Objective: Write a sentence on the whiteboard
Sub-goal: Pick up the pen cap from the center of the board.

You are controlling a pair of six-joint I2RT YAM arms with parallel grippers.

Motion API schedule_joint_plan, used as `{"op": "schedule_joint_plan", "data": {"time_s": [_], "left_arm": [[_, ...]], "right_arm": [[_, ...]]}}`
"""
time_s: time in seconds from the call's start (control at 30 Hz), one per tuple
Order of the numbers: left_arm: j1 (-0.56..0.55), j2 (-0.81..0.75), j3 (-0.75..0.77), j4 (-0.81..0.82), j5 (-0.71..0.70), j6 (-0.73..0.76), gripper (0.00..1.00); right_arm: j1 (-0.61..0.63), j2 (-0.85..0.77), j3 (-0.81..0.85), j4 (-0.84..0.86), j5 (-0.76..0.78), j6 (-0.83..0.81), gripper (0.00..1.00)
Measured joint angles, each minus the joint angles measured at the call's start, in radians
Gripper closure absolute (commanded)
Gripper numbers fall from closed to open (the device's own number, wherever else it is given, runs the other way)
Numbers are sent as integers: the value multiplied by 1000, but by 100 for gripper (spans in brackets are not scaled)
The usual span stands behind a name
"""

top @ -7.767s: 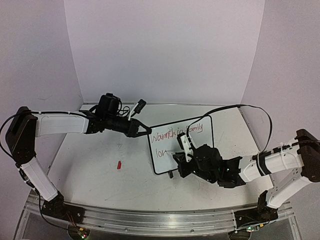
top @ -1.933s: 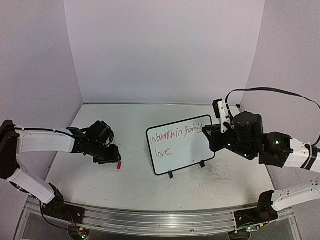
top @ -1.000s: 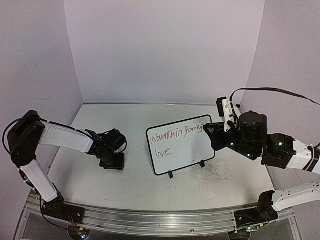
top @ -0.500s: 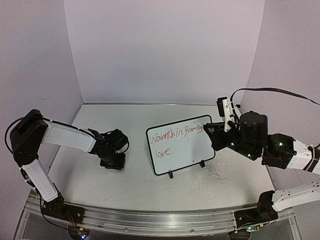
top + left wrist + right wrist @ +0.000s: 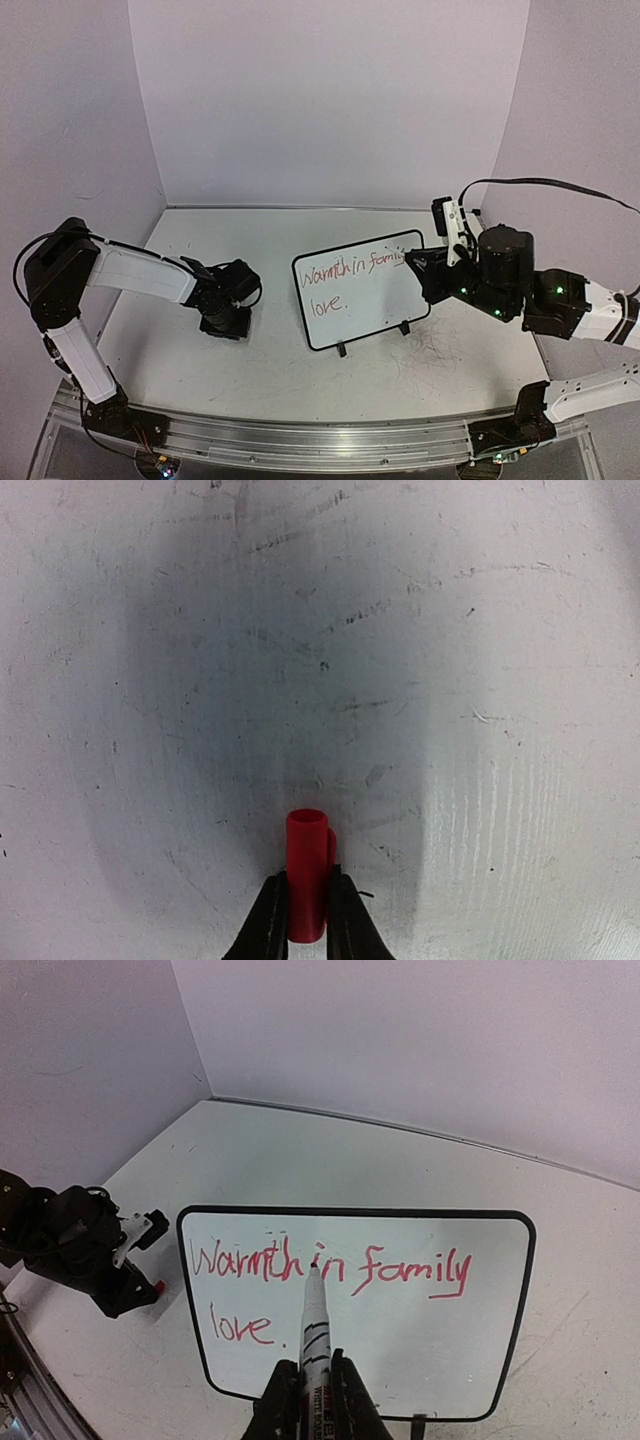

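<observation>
The whiteboard stands mid-table on two black clip feet; it also shows in the right wrist view. The sentence reads "Warmth in family love." in red, in two lines. My right gripper is shut on a white marker with its red tip bare, held above and right of the board. My left gripper is shut on a red marker cap, down at the tabletop left of the board.
The scuffed white tabletop is walled by pale purple panels behind and at both sides. A black cable arcs over my right arm. An aluminium rail runs along the near edge.
My left gripper went from the board's top left corner down to the red cap on the table and closed on it. My right gripper lifted the marker off the board and drew back right.
</observation>
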Motion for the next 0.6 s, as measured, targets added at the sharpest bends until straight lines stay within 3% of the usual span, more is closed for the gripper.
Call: {"op": "schedule_joint_plan", "data": {"time_s": [0.33, 0.6], "left_arm": [[-2, -15, 1, -1, -8, -2, 100], [-3, -162, -3, -46, -22, 2, 100]], "right_arm": [[0, 0, -3, 14, -1, 1, 100], [0, 1, -10, 17, -7, 3, 100]]}}
